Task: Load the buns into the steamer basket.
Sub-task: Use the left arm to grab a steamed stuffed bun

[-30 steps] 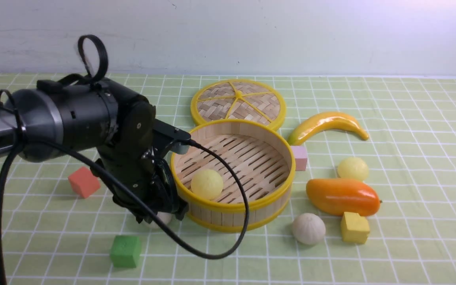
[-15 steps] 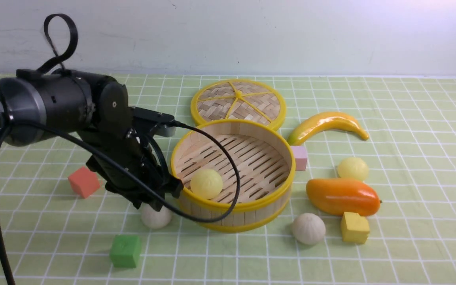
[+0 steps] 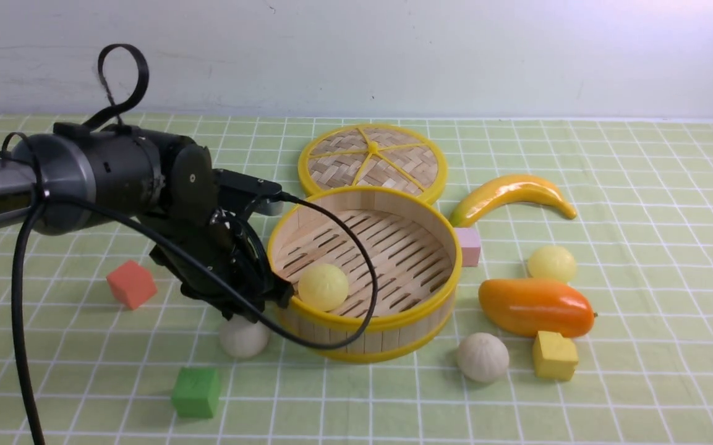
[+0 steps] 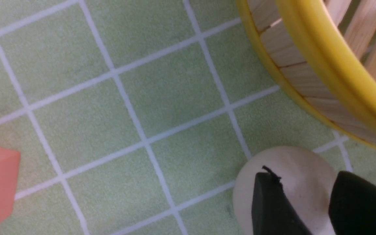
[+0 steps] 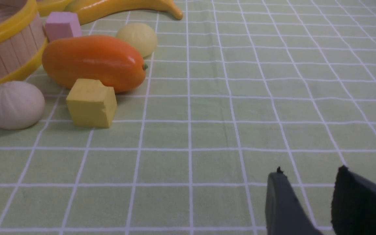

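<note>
My left gripper [image 4: 305, 178] hangs parted and empty right over the white bun [image 3: 243, 337], which lies just outside the basket [image 3: 365, 324] at its near-left wall; tips look narrower than the bun, so I judge they must spread before closing. One yellow bun [image 3: 323, 287] sits inside by the near-left rim. A second yellow bun [image 3: 552, 263] and second white bun [image 3: 483, 357] lie right of the basket; my right gripper [image 5: 307, 178], parted, empty, hangs well off to their right. Flat green checked cloth [image 3: 640, 185], plain pale wall [image 3: 455, 55] behind.
</note>
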`<action>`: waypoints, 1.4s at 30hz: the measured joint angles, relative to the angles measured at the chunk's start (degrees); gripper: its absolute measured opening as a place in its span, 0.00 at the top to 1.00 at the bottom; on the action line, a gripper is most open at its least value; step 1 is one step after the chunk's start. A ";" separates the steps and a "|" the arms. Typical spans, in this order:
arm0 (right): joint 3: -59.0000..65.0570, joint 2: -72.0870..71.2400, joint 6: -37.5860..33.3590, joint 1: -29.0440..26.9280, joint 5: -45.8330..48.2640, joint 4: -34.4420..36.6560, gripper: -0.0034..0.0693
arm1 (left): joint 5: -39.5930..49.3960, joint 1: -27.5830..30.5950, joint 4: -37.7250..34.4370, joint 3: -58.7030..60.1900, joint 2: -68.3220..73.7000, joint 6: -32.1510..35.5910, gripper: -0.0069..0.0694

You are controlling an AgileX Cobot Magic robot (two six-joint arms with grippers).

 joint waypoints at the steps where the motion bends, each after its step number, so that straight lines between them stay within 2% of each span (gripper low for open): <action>1: 0.00 0.00 0.00 0.00 0.00 0.00 0.62 | 0.41 0.00 0.02 0.00 0.24 0.00 0.62; 4: 0.00 0.00 0.00 0.00 0.00 0.00 0.62 | 1.92 0.00 0.02 0.00 0.57 0.00 0.66; 9: 0.00 0.00 0.00 0.00 0.00 0.00 0.62 | 3.25 0.00 0.17 -0.80 0.57 0.00 0.65; 14: 0.00 0.00 0.00 0.00 0.00 0.00 0.62 | 7.53 0.00 0.17 -5.18 0.50 -0.05 0.59; 20: 0.00 0.00 0.00 0.00 0.00 0.00 0.62 | 11.68 0.00 0.17 -6.21 0.50 -1.71 0.57; 35: 0.00 0.00 0.00 0.00 0.00 0.00 0.62 | 10.56 0.00 0.17 -6.23 4.00 -2.59 0.57; 38: 0.00 0.00 0.00 0.00 0.00 0.00 0.62 | 10.49 0.00 0.17 -6.23 4.00 -2.59 0.64; 42: 0.00 0.00 0.00 0.00 0.00 0.00 0.62 | 10.08 0.00 0.71 -6.23 4.14 -2.59 0.82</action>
